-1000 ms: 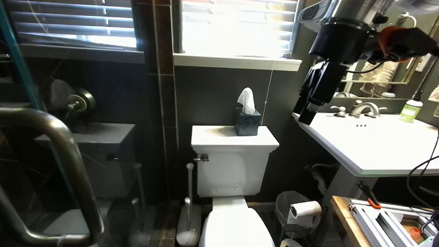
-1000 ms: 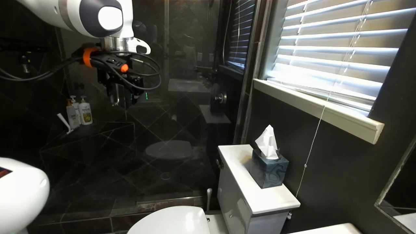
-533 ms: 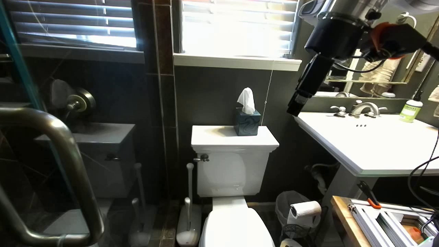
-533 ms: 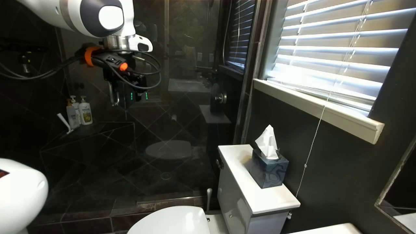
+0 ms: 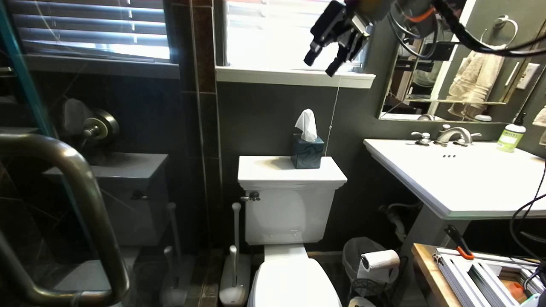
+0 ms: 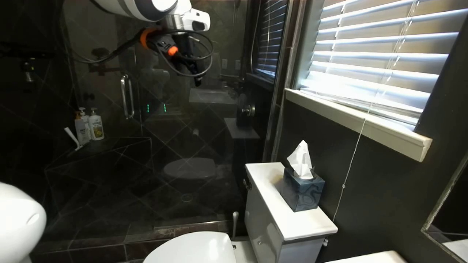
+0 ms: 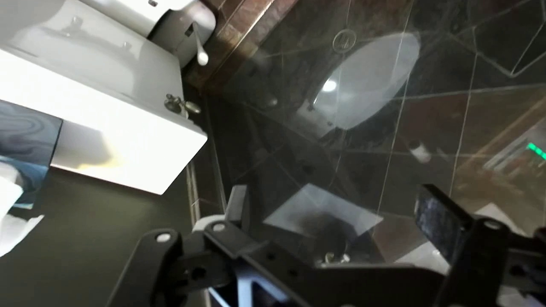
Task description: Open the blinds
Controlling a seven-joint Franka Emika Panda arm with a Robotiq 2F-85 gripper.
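The white horizontal blinds [image 6: 380,58] hang lowered over the window, with light between the slats. They also show, overexposed, in an exterior view [image 5: 273,38]. A thin white pull cord [image 6: 353,157] runs from the blinds over the sill and down behind the tissue box; it also shows in an exterior view [image 5: 335,102]. My gripper [image 5: 323,63] overlaps the window's lower right in that view. In an exterior view my gripper [image 6: 197,81] hangs well left of the window, apart from blinds and cord. In the wrist view its fingers [image 7: 337,209] are spread, with nothing between them.
A tissue box [image 5: 308,153] stands on the toilet tank lid [image 5: 264,168], beside the cord. The window sill [image 6: 351,120] juts out below the blinds. A sink [image 5: 469,179] and a mirror [image 5: 448,81] are at the right. The shower glass has a metal handle [image 6: 127,96].
My gripper has moved up in both exterior views, leftward in one view and rightward in the other, closer to the window. The wrist has turned, so both fingers now show apart.
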